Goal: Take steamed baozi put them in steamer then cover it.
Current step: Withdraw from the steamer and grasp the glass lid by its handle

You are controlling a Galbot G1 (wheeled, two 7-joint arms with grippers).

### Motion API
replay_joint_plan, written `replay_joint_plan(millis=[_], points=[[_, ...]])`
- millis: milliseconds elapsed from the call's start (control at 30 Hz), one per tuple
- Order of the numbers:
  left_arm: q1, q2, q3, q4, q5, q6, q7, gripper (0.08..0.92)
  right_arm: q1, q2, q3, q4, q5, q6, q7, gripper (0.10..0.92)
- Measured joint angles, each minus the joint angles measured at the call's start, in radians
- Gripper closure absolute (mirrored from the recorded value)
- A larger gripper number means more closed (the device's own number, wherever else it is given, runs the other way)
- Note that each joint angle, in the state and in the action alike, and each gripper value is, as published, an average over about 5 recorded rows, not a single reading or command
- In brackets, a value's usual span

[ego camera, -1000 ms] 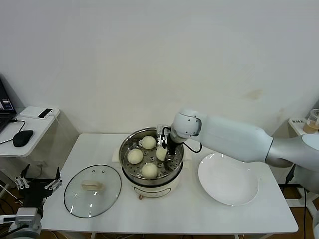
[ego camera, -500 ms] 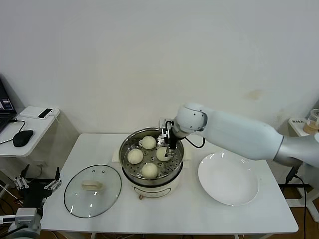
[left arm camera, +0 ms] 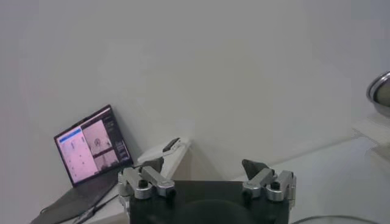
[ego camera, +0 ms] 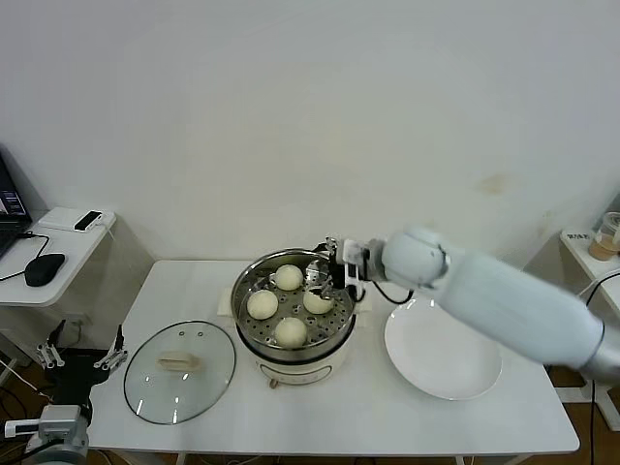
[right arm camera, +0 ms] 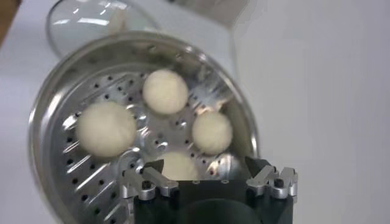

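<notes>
Baozi [ego camera: 291, 331]: I count all four on the perforated tray of the steamer [ego camera: 294, 355], centre frame. Cover [ego camera: 180, 371] lies flat on the surface at lower left, off the pot. Right end effector [ego camera: 334, 268], released and empty, hangs over the pot's right rim. Left end effector [ego camera: 82, 358], also released, sits parked at the lower-left corner, nearer the cover; I judge the covering falls to it.

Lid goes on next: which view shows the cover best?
Head view: the whole cover lies flat on the table, left of the steamer. Right wrist view shows only part of it; left wrist view perhaps only its rim.
</notes>
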Motion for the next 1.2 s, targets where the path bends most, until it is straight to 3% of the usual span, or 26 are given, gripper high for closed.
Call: replay_joint_plan(millis=[300, 600, 833, 1200], points=[[-0.007, -0.013, 0.022, 0.016, 0.018, -0.015, -0.005, 0.177, -0.482, 0.042, 0.455, 0.074, -0.17, 0.288, 0.205, 0.203], [-0.013, 0.005, 0.04, 0.058, 0.066, -0.047, 0.002, 0.177, -0.921, 0.226, 0.922, 0.138, -0.282, 0.515, 0.257, 0.203], [-0.016, 0.037, 0.067, 0.121, 0.238, -0.097, 0.014, 0.177, -1.211, 0.363, 1.21, 0.211, -0.276, 0.538, 0.265, 0.203], [0.027, 0.106, 0.098, 0.254, 0.762, -0.222, -0.027, 0.177, -1.45, 0.477, 1.471, 0.248, -0.278, 0.517, 0.297, 0.203]])
